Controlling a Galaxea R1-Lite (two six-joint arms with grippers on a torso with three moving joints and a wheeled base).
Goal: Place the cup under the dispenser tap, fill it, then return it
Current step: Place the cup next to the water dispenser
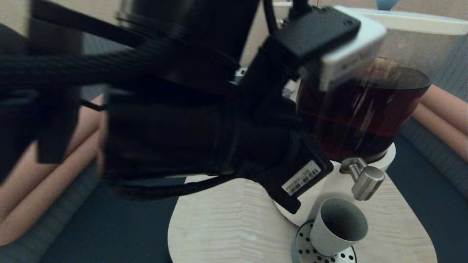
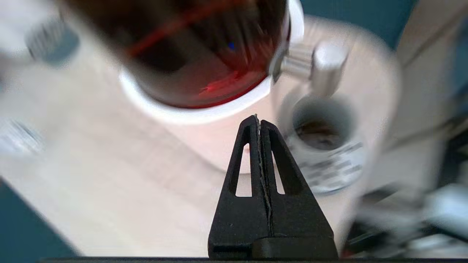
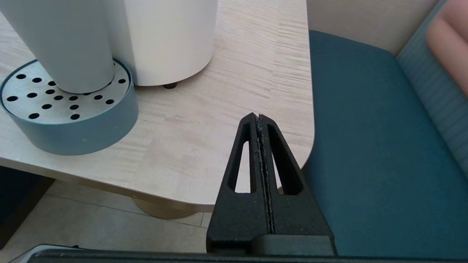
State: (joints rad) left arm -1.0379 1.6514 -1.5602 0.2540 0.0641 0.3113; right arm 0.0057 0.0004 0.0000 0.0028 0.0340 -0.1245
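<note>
The grey cup [image 1: 340, 226] stands upright on the round perforated drip tray [image 1: 302, 252], right below the steel dispenser tap [image 1: 365, 179]. In the left wrist view the cup [image 2: 321, 124] shows a dark brown patch inside, under the tap [image 2: 325, 62]. My left gripper [image 2: 259, 118] is shut and empty, hovering high beside the brown tank [image 2: 204, 47], apart from the cup. My left arm [image 1: 219, 128] fills much of the head view. My right gripper [image 3: 259, 117] is shut and empty, low by the table's corner, away from the cup [image 3: 69, 44].
The dispenser's white base [image 3: 172, 36] stands on a light wooden table [image 3: 204, 120]. A teal seat [image 3: 365, 164] lies beside the table edge, with pink cushions [image 1: 442, 106] behind. A blurred labelled object [image 2: 18, 138] sits across the table from the cup.
</note>
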